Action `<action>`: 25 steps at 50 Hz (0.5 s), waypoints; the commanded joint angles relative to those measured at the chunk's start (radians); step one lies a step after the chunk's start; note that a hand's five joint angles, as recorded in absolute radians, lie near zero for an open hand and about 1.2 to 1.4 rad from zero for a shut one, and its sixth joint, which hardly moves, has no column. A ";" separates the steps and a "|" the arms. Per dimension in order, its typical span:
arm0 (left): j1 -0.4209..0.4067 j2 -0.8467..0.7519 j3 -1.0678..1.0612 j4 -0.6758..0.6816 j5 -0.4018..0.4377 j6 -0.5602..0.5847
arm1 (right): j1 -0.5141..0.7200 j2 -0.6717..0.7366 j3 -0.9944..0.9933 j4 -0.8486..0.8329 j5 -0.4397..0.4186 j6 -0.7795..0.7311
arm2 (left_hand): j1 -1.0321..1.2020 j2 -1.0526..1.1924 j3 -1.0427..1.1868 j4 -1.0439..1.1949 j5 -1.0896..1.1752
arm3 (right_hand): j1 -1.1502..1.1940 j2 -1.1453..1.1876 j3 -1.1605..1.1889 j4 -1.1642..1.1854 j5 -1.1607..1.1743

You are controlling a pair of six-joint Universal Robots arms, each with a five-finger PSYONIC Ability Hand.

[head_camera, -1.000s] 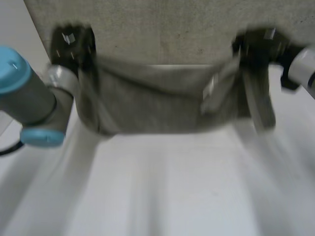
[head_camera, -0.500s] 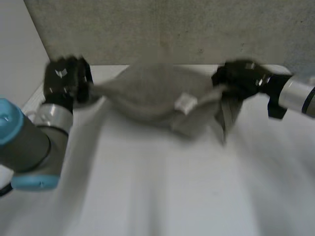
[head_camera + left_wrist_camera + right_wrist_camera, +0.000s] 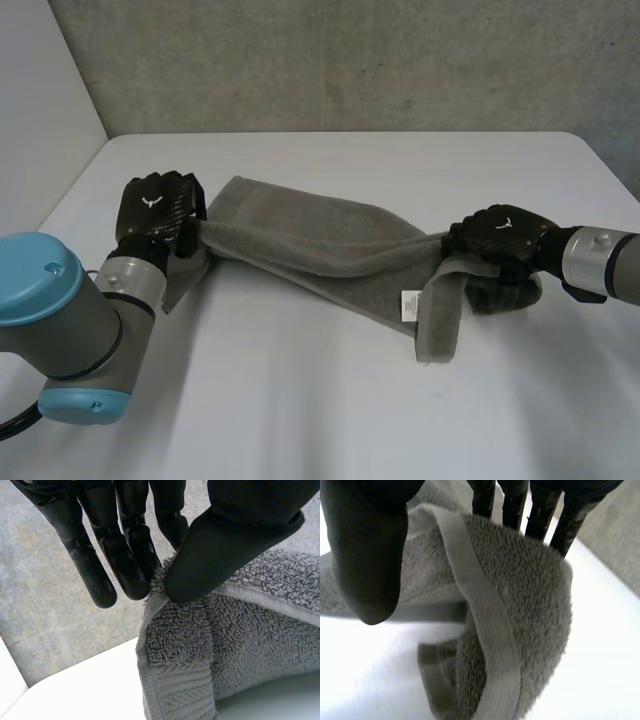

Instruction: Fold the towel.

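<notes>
The grey towel [image 3: 320, 245] is stretched as a loose, half-twisted band across the middle of the white counter [image 3: 330, 410], running from the left hand [image 3: 155, 205] to the right hand [image 3: 500, 235]. Its middle seems to sag onto the counter, and the end by the right hand droops in a fold with a flap hanging down beside a small white label [image 3: 409, 303]

In the left wrist view the thumb [image 3: 215, 550] presses a corner of the towel against the fingers [image 3: 92, 560], a firm pinch just above the woven hem [image 3: 175, 690]. In the right wrist view the right hand's thumb sits on one side of the bunched end and its fingers run down behind the cloth, so it pinches that end too, with a thick fold spilling below the hold

The towel looks like thick, loopy terry: soft, limp and light, with a surface that should grip well and not slip. It will not hold any shape by itself, so whatever is not held will sag or twist. The flat hem at the corners is probably the best place to hold it. The right end looks bunched, not held cleanly by its corner, so the fold may come out crooked unless that end is spread flat first
</notes>
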 commanded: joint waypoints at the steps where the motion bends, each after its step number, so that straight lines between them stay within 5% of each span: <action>1: 0.003 0.000 -0.007 0.000 0.000 -0.002 | 0.005 -0.176 0.234 -0.167 -0.041 0.017 | 0.229 0.179 0.179 0.178 0.187 | -0.041 -0.053 -0.053 -0.035 -0.001; 11: 0.005 0.000 -0.010 0.000 -0.001 -0.002 | 0.043 -0.400 0.595 -0.507 -0.037 0.010 | 0.229 0.179 0.179 0.178 0.187 | 0.012 0.000 0.000 0.018 0.052; 25: 0.005 0.006 -0.024 0.000 0.000 -0.002 | 0.182 -0.266 0.593 -0.533 0.023 -0.136 | 0.229 0.179 0.179 0.178 0.187 | -0.006 -0.017 -0.018 0.000 0.035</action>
